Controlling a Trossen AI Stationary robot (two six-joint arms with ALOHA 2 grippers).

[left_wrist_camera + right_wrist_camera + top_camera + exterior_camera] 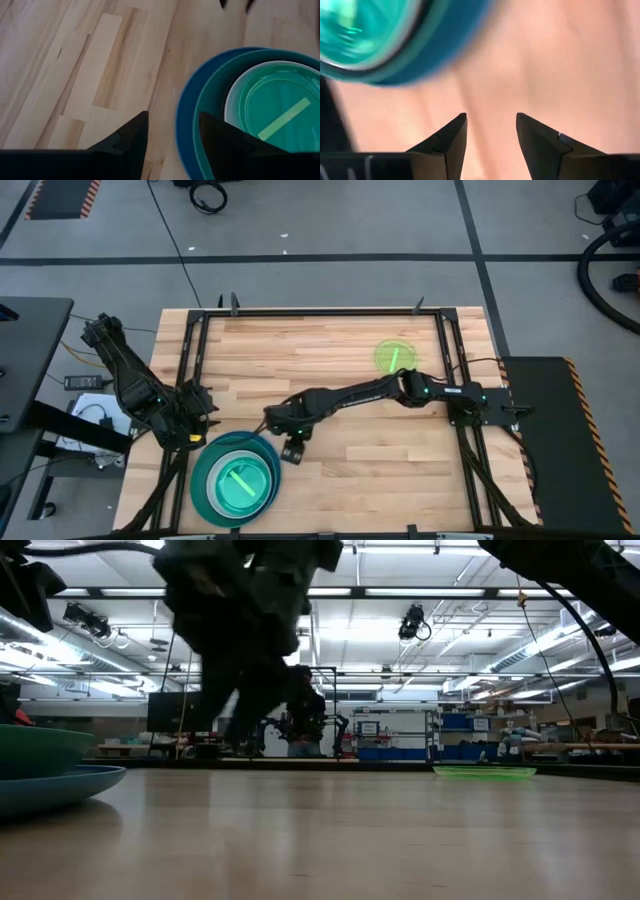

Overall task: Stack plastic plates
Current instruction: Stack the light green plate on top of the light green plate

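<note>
A stack of plates (236, 480) sits near the table's front left: a blue plate (182, 125) at the bottom, a teal one (202, 110) in it, then a white rim and translucent cyan-green plates (277, 107). One lime green plate (394, 357) lies alone at the far right, flat on the wood (485, 772). My right gripper (291, 450) hovers open just right of the stack (380, 45), nothing between its fingers. My left gripper (197, 430) waits open at the stack's far left edge, empty.
A black frame (190, 360) runs along the table's left, far and right sides. Bare wood lies across the table's middle and front right. The right arm (360, 393) stretches across the middle from the right side.
</note>
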